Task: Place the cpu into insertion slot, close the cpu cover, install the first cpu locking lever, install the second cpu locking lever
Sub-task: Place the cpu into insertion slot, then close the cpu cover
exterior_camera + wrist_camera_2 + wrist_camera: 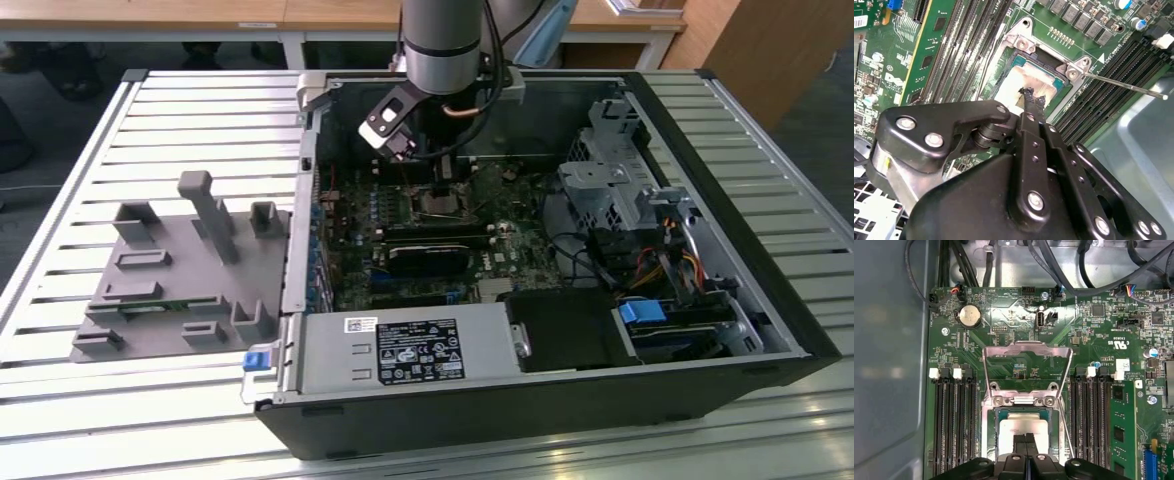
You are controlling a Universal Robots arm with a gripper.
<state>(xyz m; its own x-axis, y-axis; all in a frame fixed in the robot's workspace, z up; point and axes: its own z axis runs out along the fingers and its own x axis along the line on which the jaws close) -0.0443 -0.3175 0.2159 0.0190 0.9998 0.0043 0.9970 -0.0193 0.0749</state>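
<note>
Well, my claw (1031,99) is shut, holding nothing, tips on the cpu (1015,82) in the insertion slot (988,436). If it's crooked & I push, it cd break.

Green motherboard (1094,335), pale fine traces. Dull silver-tan cpu (1021,427). Bare silver cpu cover (1026,347) beside the cpu. Black memory slots (954,425) flank the cpu, white end clips. Matte black gripper (1031,100) over the cpu (silver screw heads). Silver coin cell (968,315) beyond the cpu.
</note>
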